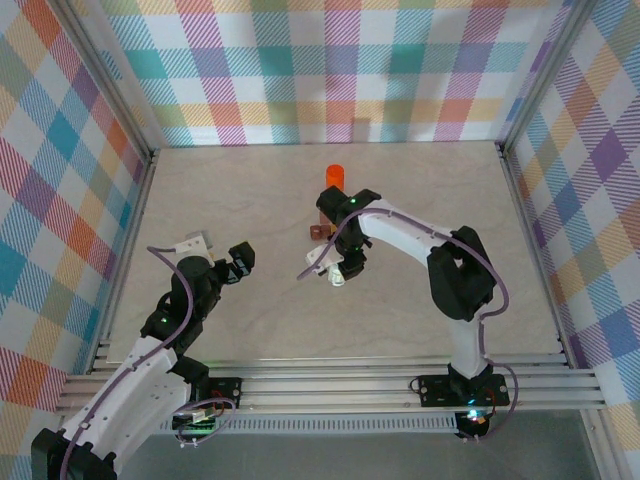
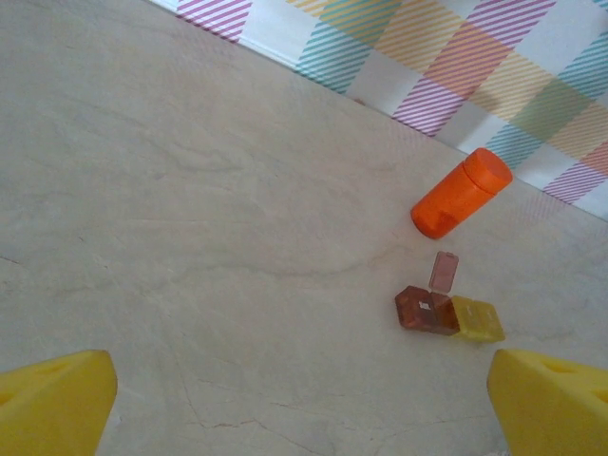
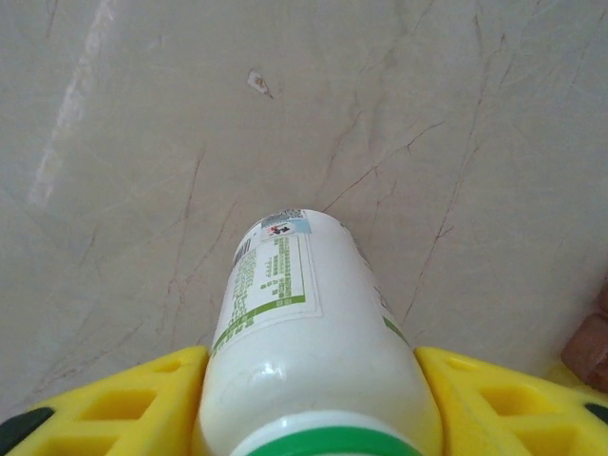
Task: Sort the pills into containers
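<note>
The right hand (image 3: 309, 359) gripped a white bottle (image 3: 304, 313) over the middle of the desk (image 2: 190, 237). The left hand (image 2: 299, 372) hovered wide open, near left. The pill box (image 2: 445, 313) sat just beyond, an orange bottle (image 2: 461, 193) farther back. Sorting seemed barely begun.

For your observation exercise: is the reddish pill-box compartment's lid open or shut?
Open. In the left wrist view its translucent lid stands flipped up at the far edge of the reddish compartment.
</note>
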Tool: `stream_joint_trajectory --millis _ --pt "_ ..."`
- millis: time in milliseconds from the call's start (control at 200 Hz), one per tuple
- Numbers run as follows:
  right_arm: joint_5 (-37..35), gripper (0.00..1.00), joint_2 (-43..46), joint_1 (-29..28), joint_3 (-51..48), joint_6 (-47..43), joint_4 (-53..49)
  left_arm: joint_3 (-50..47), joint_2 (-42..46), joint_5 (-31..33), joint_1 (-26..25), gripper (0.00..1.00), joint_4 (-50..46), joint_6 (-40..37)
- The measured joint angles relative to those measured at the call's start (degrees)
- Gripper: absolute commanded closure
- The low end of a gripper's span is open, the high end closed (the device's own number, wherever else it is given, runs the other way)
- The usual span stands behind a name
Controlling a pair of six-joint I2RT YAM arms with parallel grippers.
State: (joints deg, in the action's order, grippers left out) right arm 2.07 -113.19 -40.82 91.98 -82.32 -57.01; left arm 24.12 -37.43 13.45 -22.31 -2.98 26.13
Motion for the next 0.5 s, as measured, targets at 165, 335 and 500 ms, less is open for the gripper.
stream_joint_trajectory --millis 165,335,500 --pt "0.2 0.13 -2.4 0.0 5.4 0.4 -1.5 0.0 -1.6 0.7 0.0 0.00 0.2 0.1" --pt "0.4 0.01 -0.7 0.0 6.8 2.5 -2.2 -0.1 -3.1 1.3 0.0 0.00 0.3 0.7" --pt "-0.1 0.01 9.3 0.0 2.9 11.4 2.2 -0.1 -2.8 2.2 0.0 0.00 0.3 1.8"
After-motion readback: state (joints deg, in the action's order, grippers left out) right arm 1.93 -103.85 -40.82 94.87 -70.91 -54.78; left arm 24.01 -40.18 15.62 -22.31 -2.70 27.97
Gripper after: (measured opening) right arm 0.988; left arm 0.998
